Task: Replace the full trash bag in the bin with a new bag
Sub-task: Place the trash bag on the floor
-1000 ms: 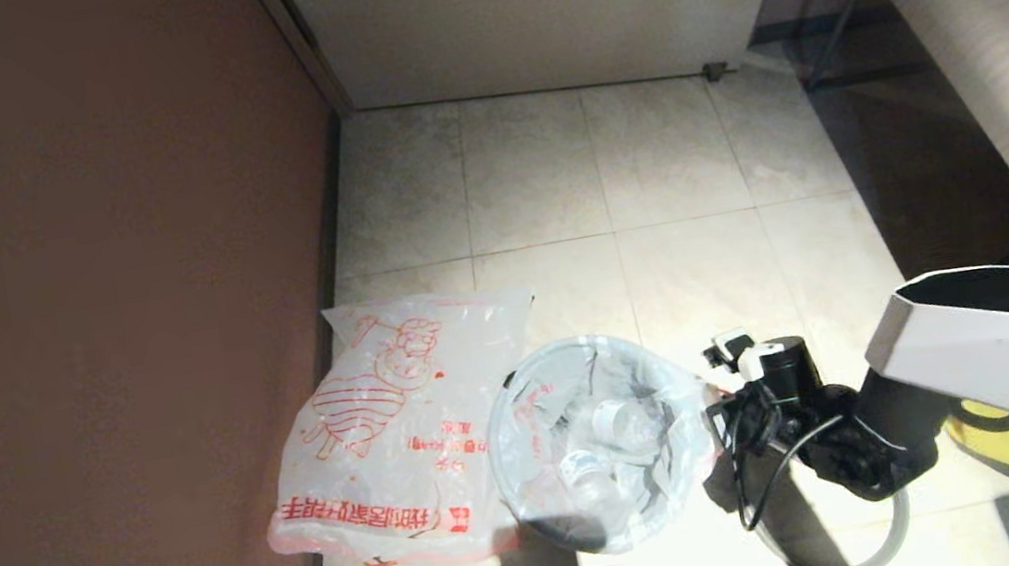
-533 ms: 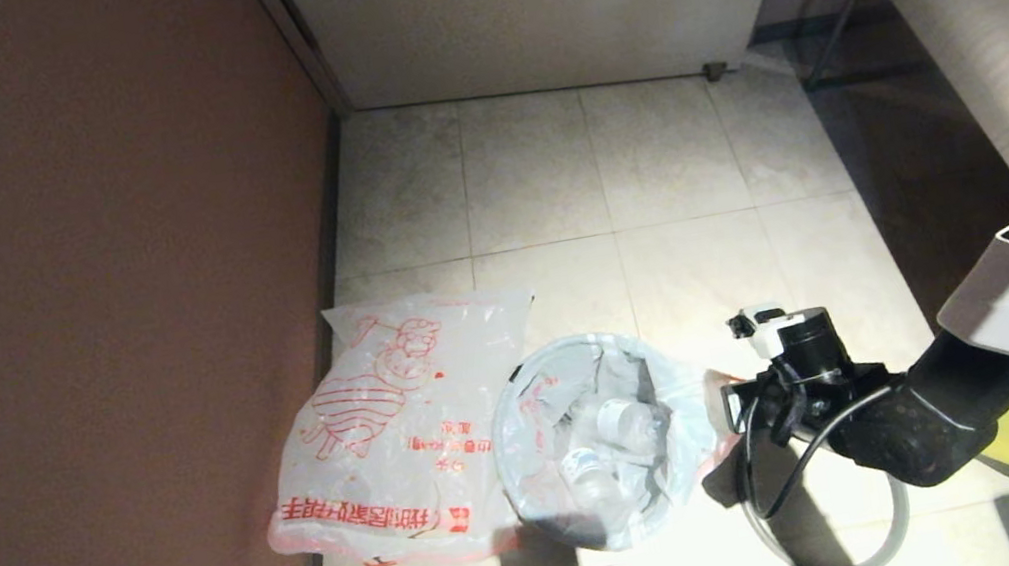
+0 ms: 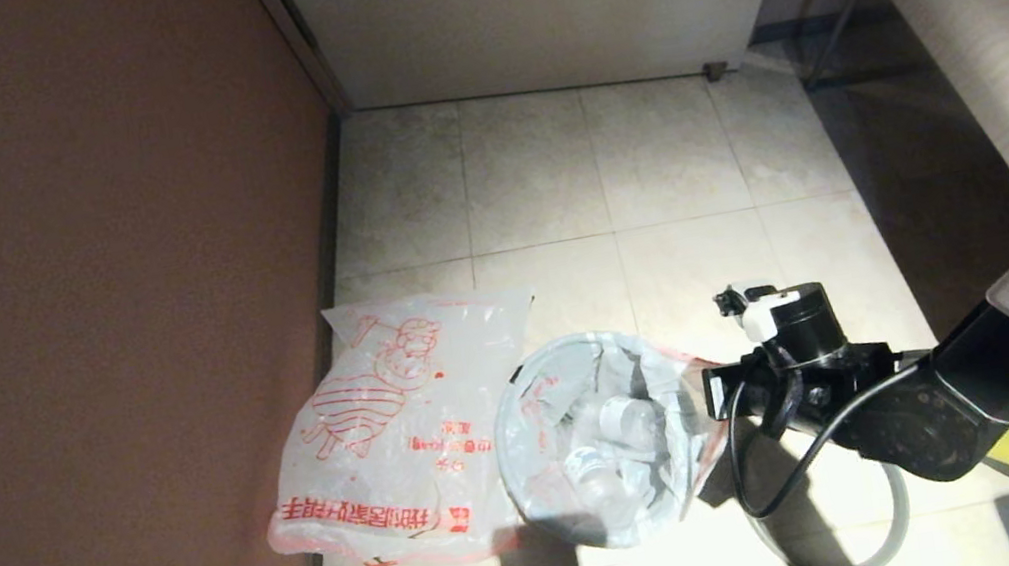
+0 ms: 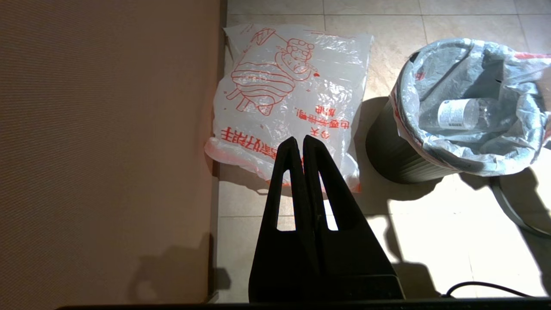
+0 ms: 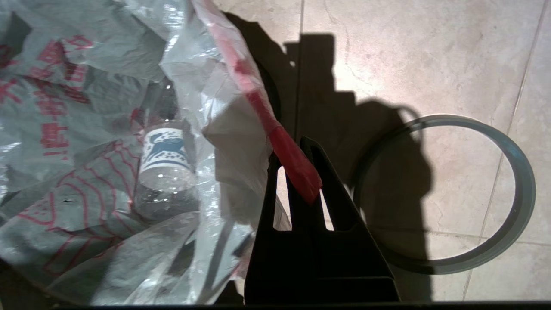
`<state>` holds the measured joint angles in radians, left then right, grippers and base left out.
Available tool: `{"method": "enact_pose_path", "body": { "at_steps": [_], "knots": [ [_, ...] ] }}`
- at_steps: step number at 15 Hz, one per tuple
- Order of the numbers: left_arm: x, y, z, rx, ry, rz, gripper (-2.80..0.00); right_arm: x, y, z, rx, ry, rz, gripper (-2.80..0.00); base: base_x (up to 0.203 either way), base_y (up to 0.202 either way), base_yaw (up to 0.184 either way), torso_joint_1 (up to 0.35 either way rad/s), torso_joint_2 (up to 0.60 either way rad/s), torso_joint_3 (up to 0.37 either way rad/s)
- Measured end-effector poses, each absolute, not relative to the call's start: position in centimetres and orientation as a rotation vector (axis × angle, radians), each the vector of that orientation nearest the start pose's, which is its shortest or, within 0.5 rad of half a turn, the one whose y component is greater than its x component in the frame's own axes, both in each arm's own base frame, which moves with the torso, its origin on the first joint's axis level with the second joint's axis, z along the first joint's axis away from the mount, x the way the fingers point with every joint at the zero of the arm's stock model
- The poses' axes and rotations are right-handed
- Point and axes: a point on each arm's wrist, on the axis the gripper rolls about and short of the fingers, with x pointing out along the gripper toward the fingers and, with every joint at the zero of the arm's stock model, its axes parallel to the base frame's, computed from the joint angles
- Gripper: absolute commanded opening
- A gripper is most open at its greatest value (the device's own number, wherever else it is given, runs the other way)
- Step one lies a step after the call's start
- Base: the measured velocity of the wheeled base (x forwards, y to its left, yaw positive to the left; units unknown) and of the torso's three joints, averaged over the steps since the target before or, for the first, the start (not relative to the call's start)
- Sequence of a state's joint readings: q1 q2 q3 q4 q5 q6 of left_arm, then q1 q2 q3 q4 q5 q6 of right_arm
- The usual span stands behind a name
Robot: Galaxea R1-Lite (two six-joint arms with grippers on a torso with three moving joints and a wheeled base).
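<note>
The right tool (image 5: 297, 172), pinched on the red edge strip of the full trash bag (image 3: 605, 439), has lifted beside the bin (image 4: 396, 157); removal is starting. The left tool (image 4: 300, 144) idles, closed, over the new bag (image 3: 397, 432).

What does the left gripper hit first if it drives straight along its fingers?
Probably the new bag lying flat on the floor: the shut left gripper points at its near printed edge. Depth is unclear; nothing else shows in between.
</note>
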<state>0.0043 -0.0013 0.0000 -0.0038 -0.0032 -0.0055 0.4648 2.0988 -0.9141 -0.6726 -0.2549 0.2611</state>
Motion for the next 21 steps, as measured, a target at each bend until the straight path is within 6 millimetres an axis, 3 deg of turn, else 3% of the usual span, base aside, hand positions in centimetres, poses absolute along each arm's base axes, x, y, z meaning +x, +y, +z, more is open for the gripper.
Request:
{"method": "enact_pose_path", "body": {
  "at_steps": [10,21],
  "knots": [
    [-2.3,0.0,7.6,-0.006,-0.006,0.001,-2.8,32.5,20.2,10.3,0.023,0.562,0.234,-2.8,0.0,0.0,0.0,0.0,0.0,0.0],
    [-2.3,0.0,7.6,-0.005,-0.006,0.001,-2.8,34.2,25.1,9.5,-0.045,0.652,0.295,-2.8,0.0,0.0,0.0,0.0,0.0,0.0]
  ]
}}
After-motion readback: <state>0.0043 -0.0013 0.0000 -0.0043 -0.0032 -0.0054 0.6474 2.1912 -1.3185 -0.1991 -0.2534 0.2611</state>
